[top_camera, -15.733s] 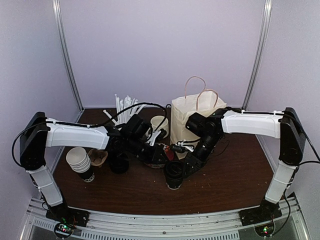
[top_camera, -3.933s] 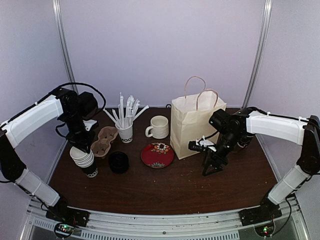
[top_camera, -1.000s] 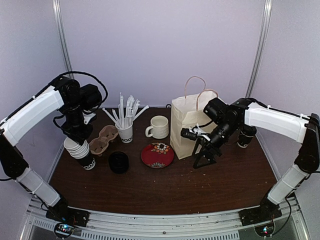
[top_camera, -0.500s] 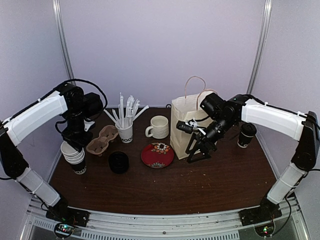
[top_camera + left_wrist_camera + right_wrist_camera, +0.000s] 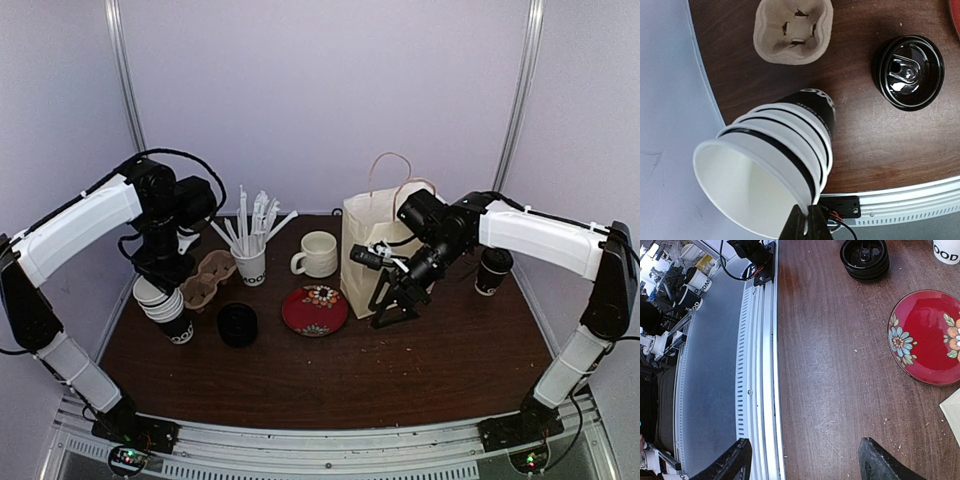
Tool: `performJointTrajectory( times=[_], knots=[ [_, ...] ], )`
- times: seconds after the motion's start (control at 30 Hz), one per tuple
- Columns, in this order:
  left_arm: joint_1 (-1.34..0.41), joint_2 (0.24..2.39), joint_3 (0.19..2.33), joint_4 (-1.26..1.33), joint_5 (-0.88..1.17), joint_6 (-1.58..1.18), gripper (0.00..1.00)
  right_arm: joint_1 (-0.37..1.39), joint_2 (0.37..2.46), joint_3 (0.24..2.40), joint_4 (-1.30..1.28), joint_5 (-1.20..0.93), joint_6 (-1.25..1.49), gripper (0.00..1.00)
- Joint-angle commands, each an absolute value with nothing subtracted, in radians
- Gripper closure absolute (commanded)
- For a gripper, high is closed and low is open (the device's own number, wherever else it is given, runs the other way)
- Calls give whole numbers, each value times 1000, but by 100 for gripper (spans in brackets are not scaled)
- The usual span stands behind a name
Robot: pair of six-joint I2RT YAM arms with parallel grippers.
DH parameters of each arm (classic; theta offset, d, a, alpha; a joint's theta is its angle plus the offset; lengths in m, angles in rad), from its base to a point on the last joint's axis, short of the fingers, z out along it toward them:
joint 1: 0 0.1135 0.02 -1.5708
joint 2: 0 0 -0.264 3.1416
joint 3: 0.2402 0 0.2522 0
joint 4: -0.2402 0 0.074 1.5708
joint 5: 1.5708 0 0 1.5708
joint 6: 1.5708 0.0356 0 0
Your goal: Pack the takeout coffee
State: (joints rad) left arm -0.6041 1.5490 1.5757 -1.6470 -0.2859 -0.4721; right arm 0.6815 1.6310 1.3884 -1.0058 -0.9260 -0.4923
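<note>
One takeout coffee (image 5: 493,270), a black lidded paper cup, stands at the right of the table, beyond my right arm. The second one is not in view. My left gripper (image 5: 165,285) is shut on the rim of a stack of empty black-and-white paper cups (image 5: 170,315) at the left edge; in the left wrist view the left gripper (image 5: 805,226) pinches the top cup's rim and the stack (image 5: 785,150) tilts. My right gripper (image 5: 393,305) is open and empty, raised in front of the paper bag (image 5: 385,245); the right wrist view shows the right gripper (image 5: 807,465) spread over bare table.
A cardboard cup carrier (image 5: 205,278) sits by the stack, a pile of black lids (image 5: 238,325) in front of it. A white straw-filled cup (image 5: 250,262), a cream mug (image 5: 318,253) and a red flowered plate (image 5: 315,310) stand mid-table. The plate (image 5: 927,337) lies left of the open fingers.
My left gripper has shifted the cup stack slightly right and back, towards the carrier. My right gripper has moved left in front of the bag, uncovering the lidded cup at the right.
</note>
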Motion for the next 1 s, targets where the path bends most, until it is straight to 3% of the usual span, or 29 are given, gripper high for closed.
performJointTrajectory(
  times=[0.0,0.17,0.57,0.97],
  knots=[
    [-586,1552,1562,-1704,-202,-456,100,698,1641,1386,-934,-903,-433,24],
    [-612,1588,1588,-1794,-357,-501,100,705,1663,1423,-895,-894,-358,24],
    [-606,1567,1612,-1796,-379,-499,100,718,1677,1435,-914,-926,-365,24],
    [-613,1389,1674,-1798,-208,-547,100,719,1636,1446,-1023,-962,-451,24]
  ],
)
